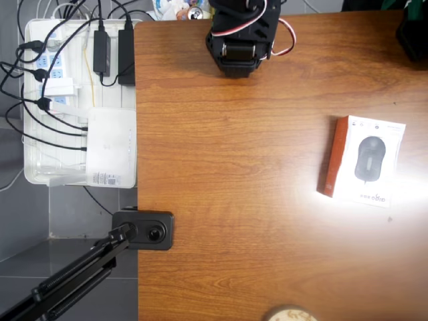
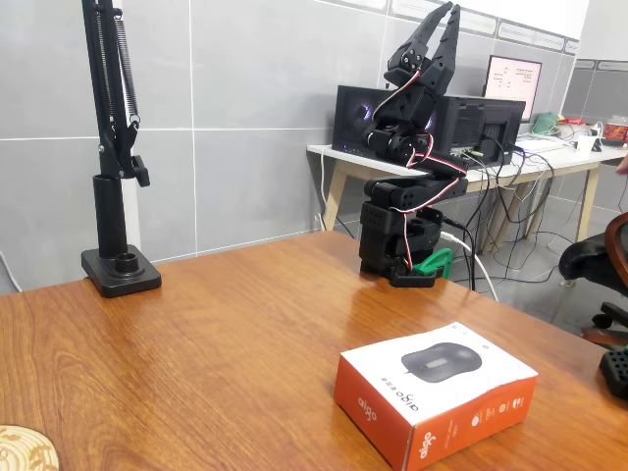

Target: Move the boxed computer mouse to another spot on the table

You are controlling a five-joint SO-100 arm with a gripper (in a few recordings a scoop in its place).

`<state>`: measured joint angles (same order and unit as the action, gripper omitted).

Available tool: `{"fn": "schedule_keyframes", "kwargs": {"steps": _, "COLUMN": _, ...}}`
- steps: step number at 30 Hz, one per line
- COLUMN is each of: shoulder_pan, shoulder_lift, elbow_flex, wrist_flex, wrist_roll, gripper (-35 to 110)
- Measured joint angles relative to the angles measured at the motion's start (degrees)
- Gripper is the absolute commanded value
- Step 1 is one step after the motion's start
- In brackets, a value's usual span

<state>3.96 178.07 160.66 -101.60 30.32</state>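
Overhead view: we see bright, even light, strong white glare patch on glossy bench (image 1: 267, 200), washing out lower edge of boxed computer mouse (image 1: 364, 160). Fixed view: softer daylight tone, we catch pale sheen across bench, faint shadow beside box. Both pictures sharp, background desks slightly soft.

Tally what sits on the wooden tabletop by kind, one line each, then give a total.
Boxed computer mouse: 1
Robot arm, base at the table's far edge, gripper raised: 1
Black clamp stand base: 1
Round light-coloured disc at the table edge: 1
Total: 4
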Motion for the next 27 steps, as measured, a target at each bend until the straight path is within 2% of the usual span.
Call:
{"fn": "schedule_keyframes", "kwargs": {"steps": 4, "shoulder_pan": 0.79, "shoulder_lift": 0.0, "elbow_flex": 0.09, "wrist_flex": 0.0, "wrist_roll": 0.18, "gripper": 0}}
{"fn": "schedule_keyframes", "kwargs": {"steps": 8, "shoulder_pan": 6.77, "shoulder_lift": 0.0, "elbow_flex": 0.18, "wrist_flex": 0.0, "wrist_roll": -2.37, "gripper": 0}}
{"fn": "schedule_keyframes", "kwargs": {"steps": 12, "shoulder_pan": 7.56, "shoulder_lift": 0.0, "elbow_flex": 0.18, "wrist_flex": 0.0, "wrist_roll": -5.8, "gripper": 0}}
{"fn": "schedule_keyframes", "kwargs": {"steps": 27, "shoulder_pan": 7.12, "shoulder_lift": 0.0, "elbow_flex": 0.18, "wrist_flex": 0.0, "wrist_roll": -4.22, "gripper": 0}}
